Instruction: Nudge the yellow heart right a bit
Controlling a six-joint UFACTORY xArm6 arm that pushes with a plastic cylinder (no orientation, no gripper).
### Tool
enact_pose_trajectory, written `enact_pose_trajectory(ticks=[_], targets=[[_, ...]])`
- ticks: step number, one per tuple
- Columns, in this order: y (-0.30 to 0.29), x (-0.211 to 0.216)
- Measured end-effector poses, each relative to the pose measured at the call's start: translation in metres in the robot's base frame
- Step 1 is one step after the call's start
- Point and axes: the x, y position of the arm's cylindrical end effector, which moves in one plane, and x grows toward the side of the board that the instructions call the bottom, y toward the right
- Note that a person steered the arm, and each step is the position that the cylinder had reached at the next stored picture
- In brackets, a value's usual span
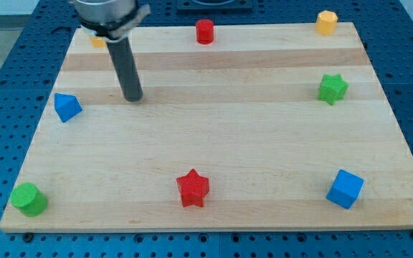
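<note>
A yellow block [97, 41] lies at the board's top left corner, mostly hidden behind the arm, so I cannot make out its shape. A second yellow block [326, 22], with a many-sided look, sits at the top right corner. My tip [133, 98] rests on the board below and to the right of the hidden yellow block, clearly apart from it. The blue triangular block [67, 107] lies to the left of my tip.
A red cylinder [204, 31] stands at the top middle. A green star [332, 88] is at the right. A red star [193, 188] is at the bottom middle, a blue cube [345, 188] at the bottom right, and a green cylinder [29, 198] at the bottom left.
</note>
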Motion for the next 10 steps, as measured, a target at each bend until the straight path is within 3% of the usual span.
enact_pose_trajectory(ticks=[1, 2, 3, 6, 7, 8, 10], targets=[[-0.035, -0.046], [-0.112, -0.073], [-0.146, -0.086], [-0.147, -0.085], [-0.147, -0.1], [-0.147, -0.143], [-0.147, -0.173]])
